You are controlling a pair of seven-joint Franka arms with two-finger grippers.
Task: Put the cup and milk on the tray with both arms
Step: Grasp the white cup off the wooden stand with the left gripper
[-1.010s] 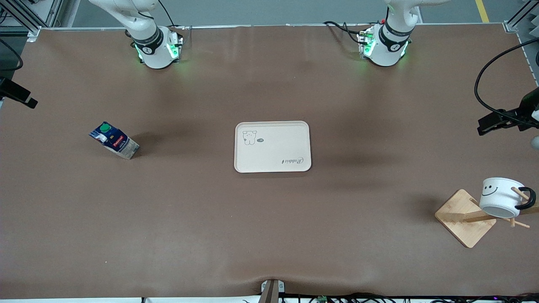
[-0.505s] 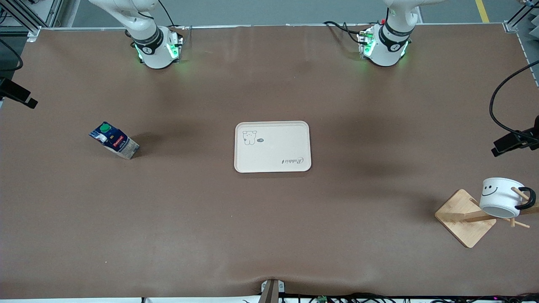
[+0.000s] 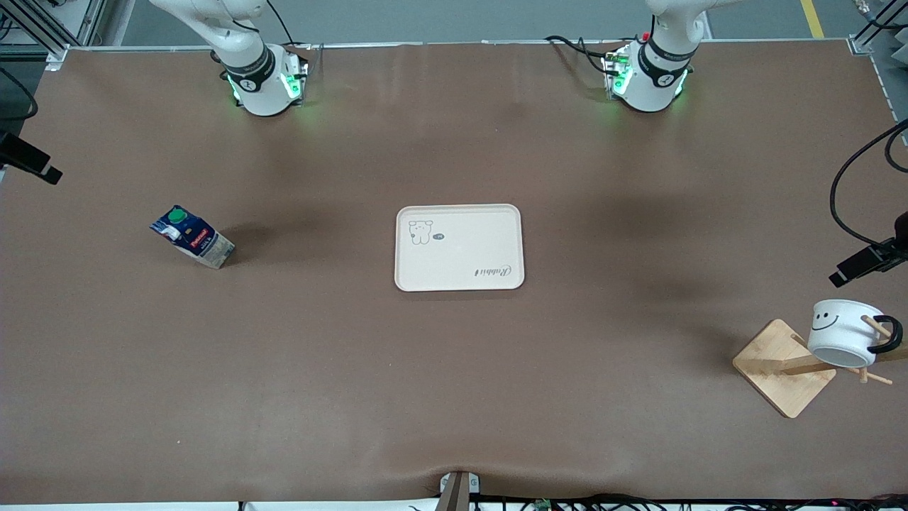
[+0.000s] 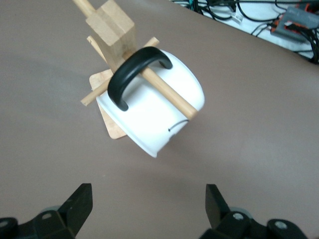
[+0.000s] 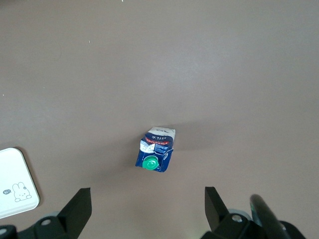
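Nothing's on the tray (image 3: 460, 248) yet, it just sits bare mid-table. The cup (image 3: 843, 332) hangs by its black handle (image 4: 133, 77) on a peg of the wooden rack (image 3: 784, 367), at the left arm's end of the table, nearer the front camera than the tray. The left gripper (image 4: 147, 206) hovers behind it and higher, fingers spread wide and empty, so the cup sits tilted straight ahead of the gap. The milk (image 3: 191, 236) stands upright at the right arm's end. The right gripper (image 5: 145, 205) is high over it, also wide open with nothing in it. Each arm clearly gets its nearer item, I'd guess.
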